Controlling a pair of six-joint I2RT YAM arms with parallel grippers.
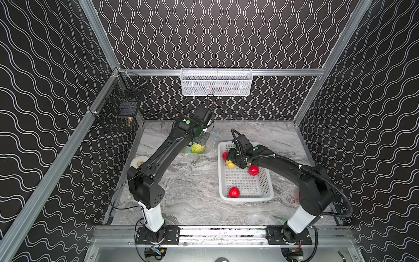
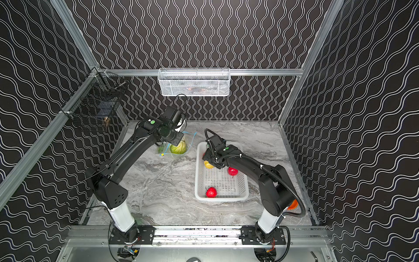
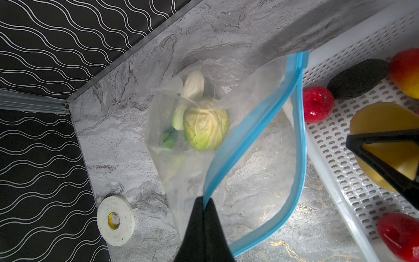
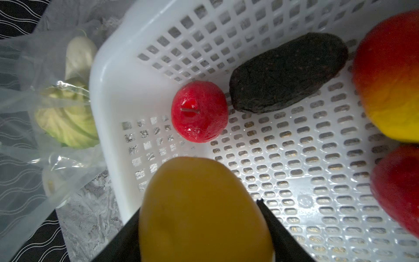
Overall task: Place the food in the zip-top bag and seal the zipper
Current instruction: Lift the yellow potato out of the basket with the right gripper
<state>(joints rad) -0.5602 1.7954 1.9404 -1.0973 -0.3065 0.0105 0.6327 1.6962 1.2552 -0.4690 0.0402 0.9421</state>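
A grey marble tabletop carries a white perforated basket on its right side, with the clear zip-top bag just beside it to the left. The left gripper is clamped tight on one lip of the bag's mouth and holds it raised, so the opening gapes toward the basket. The right gripper reaches into the basket's far end, its jaws closed on either side of a pale yellow piece.

Inside the bag lie a green cabbage, a white radish touching it, and a small dark green leaf. The basket holds a red-and-yellow fruit, a dark oval item and three red fruits. One red fruit lies just beside the dark item, another sits mid-basket, and a third is at the near end.

The light-blue zipper loops around the open mouth. Its yellow slider tab sits at one end.
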